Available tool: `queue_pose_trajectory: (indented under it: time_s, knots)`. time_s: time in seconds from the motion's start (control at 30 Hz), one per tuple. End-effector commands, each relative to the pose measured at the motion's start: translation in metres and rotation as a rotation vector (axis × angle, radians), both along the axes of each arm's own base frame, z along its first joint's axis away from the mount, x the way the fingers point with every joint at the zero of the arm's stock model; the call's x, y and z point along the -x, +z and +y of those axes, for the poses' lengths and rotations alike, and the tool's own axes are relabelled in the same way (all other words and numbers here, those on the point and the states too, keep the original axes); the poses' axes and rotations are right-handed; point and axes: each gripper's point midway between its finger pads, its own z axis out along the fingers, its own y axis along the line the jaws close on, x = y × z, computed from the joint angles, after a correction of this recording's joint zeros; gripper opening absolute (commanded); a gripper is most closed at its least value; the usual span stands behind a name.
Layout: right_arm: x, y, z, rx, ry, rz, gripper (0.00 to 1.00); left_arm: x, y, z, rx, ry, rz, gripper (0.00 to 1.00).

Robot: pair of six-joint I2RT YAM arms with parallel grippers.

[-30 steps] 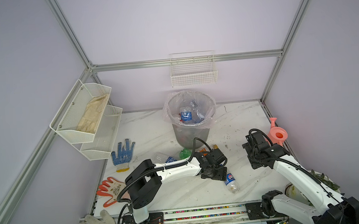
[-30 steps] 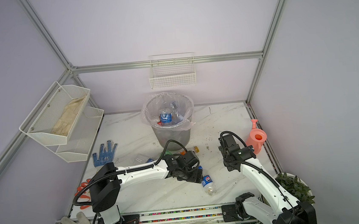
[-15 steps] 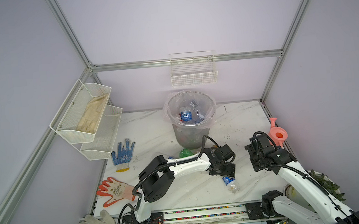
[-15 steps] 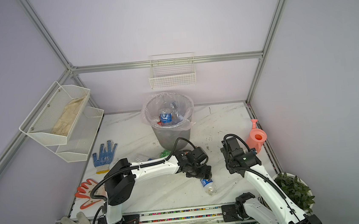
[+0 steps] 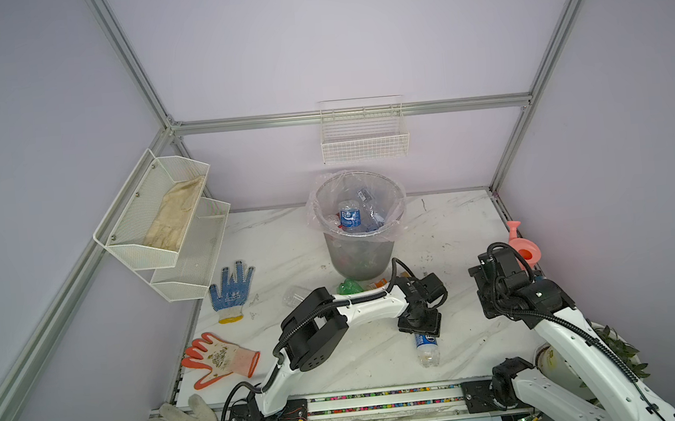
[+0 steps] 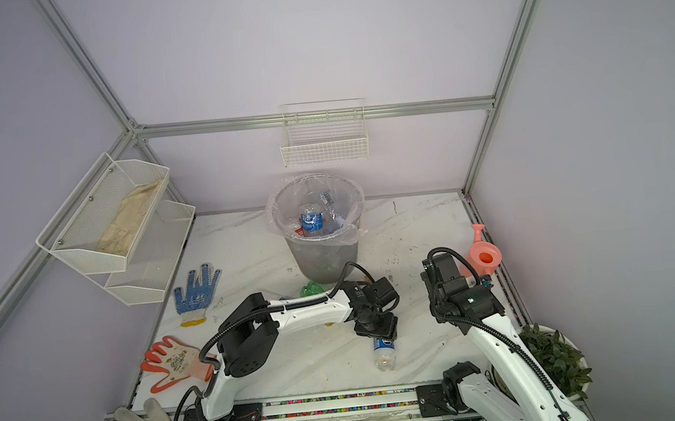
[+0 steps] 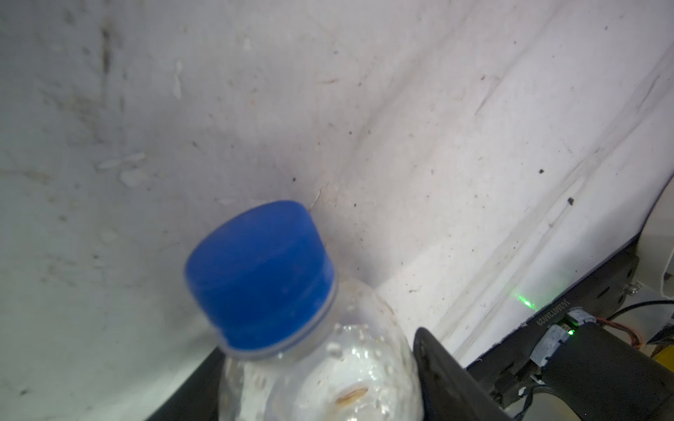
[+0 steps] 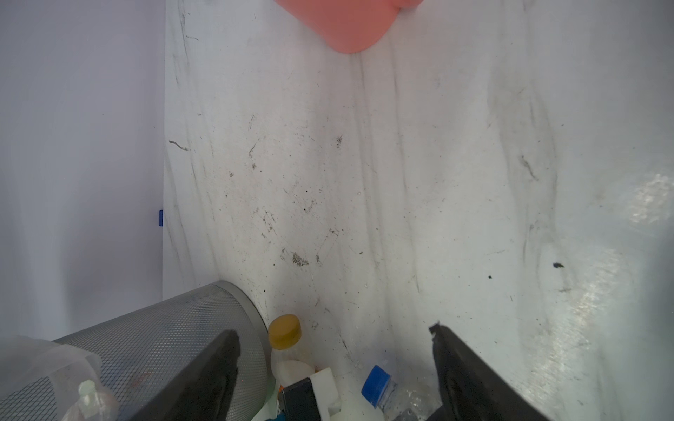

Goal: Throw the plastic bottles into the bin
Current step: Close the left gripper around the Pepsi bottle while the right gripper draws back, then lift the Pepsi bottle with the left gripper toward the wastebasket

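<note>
The bin (image 5: 358, 255) is a tall, round, grey mesh wastebasket. A clear bag lines it and folds over its rim. It stands upright at the centre of both top views. Plastic bottles are piled inside, and a blue-labelled bottle (image 5: 350, 218) sits near-upright on top. Just below the bin's foot in frame lie a crumpled green bottle (image 5: 349, 287) and an orange-capped bottle (image 8: 288, 346), the latter just beside the bin's base. Lower and right of centre, a clear bottle (image 5: 426, 348) with a blue band lies on its side, base toward the bottom edge. The left wrist view shows its blue cap and specks of dirt inside.
</note>
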Motion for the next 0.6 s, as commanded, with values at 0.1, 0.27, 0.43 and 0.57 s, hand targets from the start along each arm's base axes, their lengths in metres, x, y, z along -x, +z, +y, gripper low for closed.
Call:
queue_pose_trajectory:
  time_s: [0.1, 0.27, 0.43, 0.57]
  knots:
    - [0.013, -0.004, -0.009, 0.004, -0.060, 0.041, 0.84, -0.010, 0.005, -0.004, -0.007, -0.024, -0.032, 0.50]
    - [0.015, -0.004, -0.011, 0.014, -0.054, 0.032, 0.84, -0.017, 0.017, 0.007, -0.018, -0.007, -0.095, 0.38]
    - [0.018, -0.011, -0.014, 0.031, -0.048, 0.028, 0.84, -0.022, 0.025, 0.010, -0.014, 0.008, -0.125, 0.32]
    - [0.016, -0.013, -0.013, 0.045, -0.035, 0.044, 0.85, -0.025, 0.033, 0.010, -0.003, 0.011, -0.148, 0.29]
